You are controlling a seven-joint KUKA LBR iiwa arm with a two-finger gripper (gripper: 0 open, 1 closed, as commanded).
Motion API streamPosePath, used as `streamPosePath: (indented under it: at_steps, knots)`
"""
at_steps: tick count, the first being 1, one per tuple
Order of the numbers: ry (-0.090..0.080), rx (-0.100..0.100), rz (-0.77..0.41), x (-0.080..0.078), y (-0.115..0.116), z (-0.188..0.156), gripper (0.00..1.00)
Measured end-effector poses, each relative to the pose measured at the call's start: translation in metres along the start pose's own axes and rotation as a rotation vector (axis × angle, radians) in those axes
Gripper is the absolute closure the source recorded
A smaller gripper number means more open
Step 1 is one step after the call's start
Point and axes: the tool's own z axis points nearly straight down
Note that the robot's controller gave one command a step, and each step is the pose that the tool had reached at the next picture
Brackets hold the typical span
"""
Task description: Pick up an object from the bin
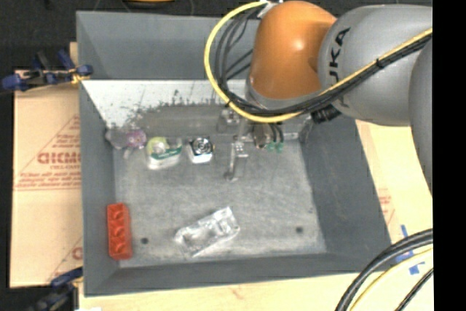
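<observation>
My gripper (pixel 234 161) hangs below the orange wrist cover over the middle of the bin, toward the back wall. Nothing shows in its grasp. Just left of it lies a small black and white object (pixel 200 150) on the bin floor. Further left rests a white and green tape dispenser (pixel 162 154). A crumpled clear plastic packet (pixel 209 231) lies on the floor in front of the gripper, well apart from it.
A clear, purplish item (pixel 131 136) sits at the back left by the wall. A red studded brick (pixel 119 230) lies along the left wall near the front corner. The arm and its cables cover the bin's back right.
</observation>
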Motion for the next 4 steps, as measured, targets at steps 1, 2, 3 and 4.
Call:
streamPosePath:
  at_steps: [1,2,3,4]
  knots:
    - [0.01,0.0,-0.248,0.115,0.055,0.09,0.0]
    - [-0.021,-0.001,-0.307,0.121,0.042,0.124,0.0]
    - [-0.014,0.0,-0.305,0.123,0.042,0.123,1.0]
    - [0.002,0.002,-0.287,0.119,0.033,0.087,1.0]
